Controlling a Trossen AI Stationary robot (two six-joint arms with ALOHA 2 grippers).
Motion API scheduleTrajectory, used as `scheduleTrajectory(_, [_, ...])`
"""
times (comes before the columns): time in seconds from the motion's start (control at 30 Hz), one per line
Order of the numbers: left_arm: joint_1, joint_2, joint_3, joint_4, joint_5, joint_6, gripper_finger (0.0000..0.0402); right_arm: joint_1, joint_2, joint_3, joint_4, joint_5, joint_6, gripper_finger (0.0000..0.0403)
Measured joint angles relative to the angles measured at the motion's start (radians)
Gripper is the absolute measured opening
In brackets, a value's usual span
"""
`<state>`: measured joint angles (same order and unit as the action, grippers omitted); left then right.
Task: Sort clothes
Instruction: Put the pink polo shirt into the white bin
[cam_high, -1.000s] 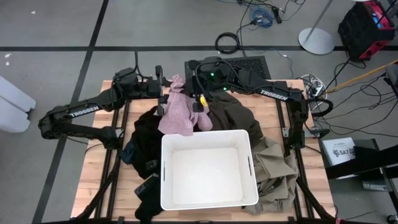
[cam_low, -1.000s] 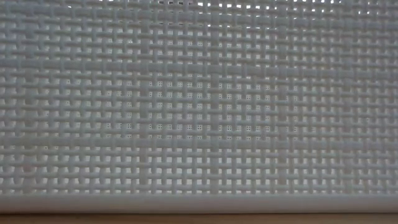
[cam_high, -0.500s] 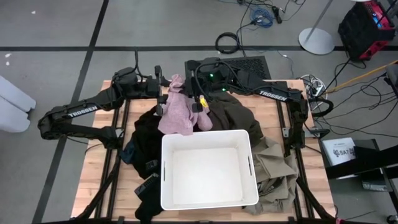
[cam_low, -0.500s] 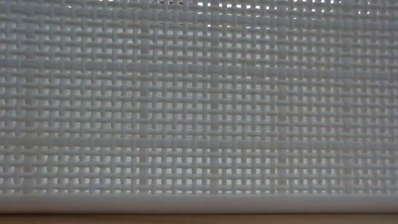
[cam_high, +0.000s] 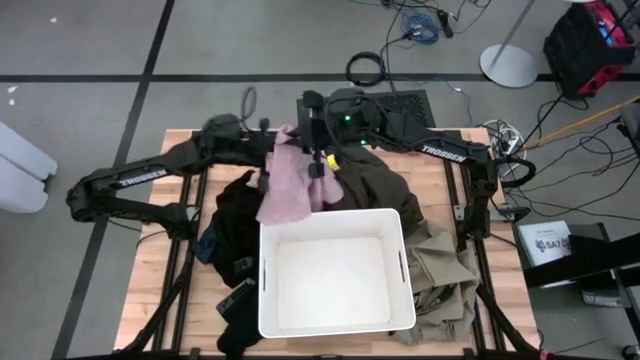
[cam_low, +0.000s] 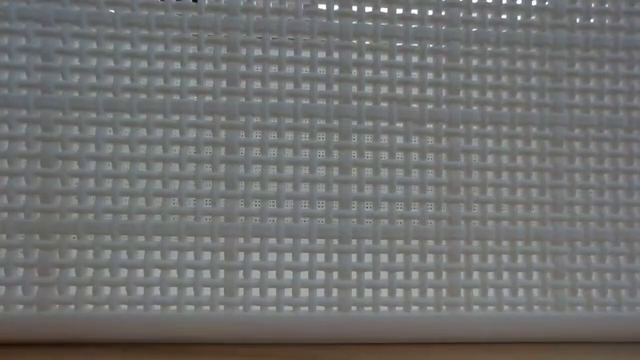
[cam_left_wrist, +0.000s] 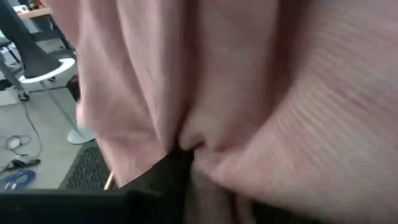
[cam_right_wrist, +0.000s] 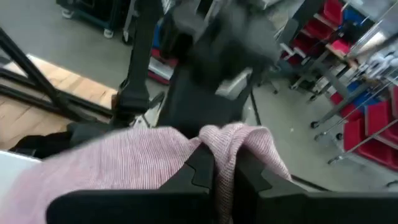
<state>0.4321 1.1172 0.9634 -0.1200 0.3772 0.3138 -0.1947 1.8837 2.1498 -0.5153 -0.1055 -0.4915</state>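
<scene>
A pale pink garment hangs between my two grippers above the far half of the table. My left gripper is part open at its upper left part, and pink cloth fills the left wrist view. My right gripper is shut on its upper right part. Below lie black clothes, a dark olive-green garment, a bit of dark blue cloth and a khaki-tan garment, all heaped on the table around a white bin. My left gripper is part open against the pink garment near its top, coming nearly level from the table's left. The cloth hangs slack below the fingers. My right gripper pinches the garment's top edge between its two fingers, coming nearly level from the table's right. The cloth folds over the fingertips and hangs down, its lower end by the bin's far rim.
The white bin's bare floor shows on the near half of the table. Its woven wall fills the low view. Black frame rails run along both table sides. Cables, a lamp base and red shelving stand on the floor beyond.
My left gripper has tipped downward and sunk a little, shifting slightly toward the table's right with its fingers part open at the pink garment. The garment now hangs narrower and more gathered between the two grippers.
</scene>
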Motion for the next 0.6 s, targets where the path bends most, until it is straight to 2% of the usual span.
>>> scheduleTrajectory(0.1, [-0.002,-0.009,0.000,0.015,0.008,0.001,0.0144,0.002,0.009,0.000,0.021,-0.005,0.002,0.0028])
scheduleTrajectory(0.27, [-0.003,-0.006,0.001,0.079,0.006,0.004,0.0145,0.001,0.010,0.000,0.010,-0.004,0.057,0.0066])
scheduleTrajectory(0.47, [-0.009,-0.008,0.001,0.147,0.082,-0.020,0.0143,0.002,0.010,0.001,-0.035,0.042,0.080,0.0102])
scheduleTrajectory(0.53, [-0.016,-0.009,0.001,0.156,0.090,-0.021,0.0125,0.001,0.011,0.001,-0.056,0.079,0.061,0.0108])
scheduleTrajectory(0.6, [-0.016,-0.010,0.001,0.157,0.080,-0.021,0.0087,0.000,0.011,0.001,-0.063,0.105,0.042,0.0111])
